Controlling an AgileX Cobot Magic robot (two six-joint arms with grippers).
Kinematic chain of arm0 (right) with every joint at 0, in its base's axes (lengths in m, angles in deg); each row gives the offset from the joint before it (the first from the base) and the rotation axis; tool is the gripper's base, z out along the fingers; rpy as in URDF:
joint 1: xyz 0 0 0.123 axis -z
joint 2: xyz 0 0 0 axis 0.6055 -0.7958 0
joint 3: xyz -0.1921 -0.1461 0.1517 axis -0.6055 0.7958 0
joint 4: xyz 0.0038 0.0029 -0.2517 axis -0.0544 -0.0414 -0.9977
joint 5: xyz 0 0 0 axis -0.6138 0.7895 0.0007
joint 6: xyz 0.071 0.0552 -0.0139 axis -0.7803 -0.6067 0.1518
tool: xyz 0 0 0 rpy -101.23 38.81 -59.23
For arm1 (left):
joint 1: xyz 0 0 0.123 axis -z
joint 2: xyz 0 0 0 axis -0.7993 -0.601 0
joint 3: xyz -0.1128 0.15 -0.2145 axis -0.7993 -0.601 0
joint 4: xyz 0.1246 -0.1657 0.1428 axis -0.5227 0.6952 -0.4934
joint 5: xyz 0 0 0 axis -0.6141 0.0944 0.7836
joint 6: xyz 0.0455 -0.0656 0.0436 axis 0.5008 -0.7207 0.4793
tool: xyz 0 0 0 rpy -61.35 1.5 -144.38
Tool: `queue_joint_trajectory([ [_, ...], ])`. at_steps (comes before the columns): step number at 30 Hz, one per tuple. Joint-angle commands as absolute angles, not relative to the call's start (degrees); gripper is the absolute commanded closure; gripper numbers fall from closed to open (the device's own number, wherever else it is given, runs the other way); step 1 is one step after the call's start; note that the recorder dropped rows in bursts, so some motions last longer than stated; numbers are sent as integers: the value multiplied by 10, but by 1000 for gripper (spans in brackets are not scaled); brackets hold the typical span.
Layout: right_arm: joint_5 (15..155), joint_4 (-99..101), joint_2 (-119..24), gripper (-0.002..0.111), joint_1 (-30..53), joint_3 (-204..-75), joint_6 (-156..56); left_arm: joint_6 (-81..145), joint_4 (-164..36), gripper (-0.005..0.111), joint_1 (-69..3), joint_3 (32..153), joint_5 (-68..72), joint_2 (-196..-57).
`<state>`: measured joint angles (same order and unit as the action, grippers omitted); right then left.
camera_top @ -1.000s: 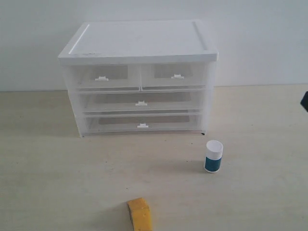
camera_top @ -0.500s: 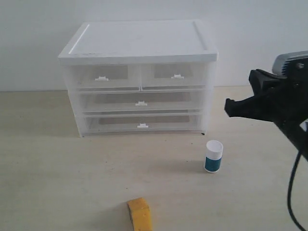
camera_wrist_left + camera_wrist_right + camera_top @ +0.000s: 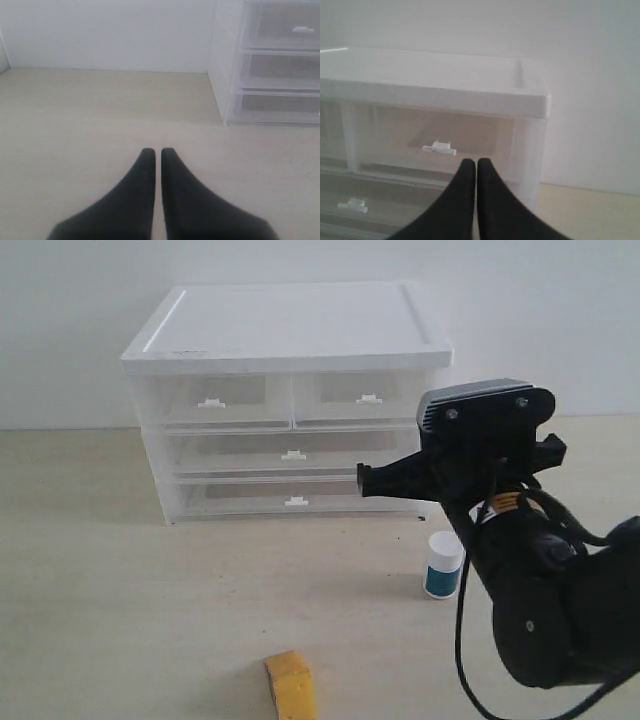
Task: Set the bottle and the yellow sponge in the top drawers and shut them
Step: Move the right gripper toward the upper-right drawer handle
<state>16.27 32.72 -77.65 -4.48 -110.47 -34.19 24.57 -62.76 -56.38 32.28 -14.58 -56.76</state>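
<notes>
Now R gripper [image 3: 364, 480], jaws together, hovers w/ bottle [image 3: 441, 567] below-right, yellow sponge [image 3: 290, 685] lower-left, both apart.

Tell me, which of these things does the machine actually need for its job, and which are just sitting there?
Part of the job:
- bottle
- yellow sponge
- top-left drawer, closed
- top-right drawer, closed

Just there:
- middle full-width drawer
- bottom full-width drawer
- cabinet's white top
- table
</notes>
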Motion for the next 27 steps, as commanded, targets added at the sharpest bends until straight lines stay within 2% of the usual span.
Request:
queue_joint_trajectory([
  [1,152,327,-815,108,-45,-1148,-358,246,-622,102,-565,320,-146,-566],
  [6,175,312,-879,108,-45,-1215,-355,246,-622,102,-565,320,-146,-566],
  [7,168,312,-894,103,-45,-1233,-355,246,-622,102,-565,320,-146,-566],
  [10,160,316,-912,79,-45,-1254,-357,246,-622,102,-565,320,-146,-566],
  [11,160,323,-916,69,-45,-1259,-360,246,-622,102,-565,320,-146,-566],
  [12,160,336,-918,53,-45,-1263,-371,246,-622,102,-565,320,-146,-566],
  [13,161,357,-918,42,-45,-1267,-373,246,-622,102,-565,320,-146,-566],
  [14,159,373,-918,36,-44,-1272,-373,246,-622,102,-565,320,-146,-566],
  [19,216,352,-923,35,-18,-1296,-374,246,-622,102,-565,320,-146,-566],
  [27,193,326,-952,35,-10,-1315,-349,246,-622,102,-565,320,-146,-566],
])
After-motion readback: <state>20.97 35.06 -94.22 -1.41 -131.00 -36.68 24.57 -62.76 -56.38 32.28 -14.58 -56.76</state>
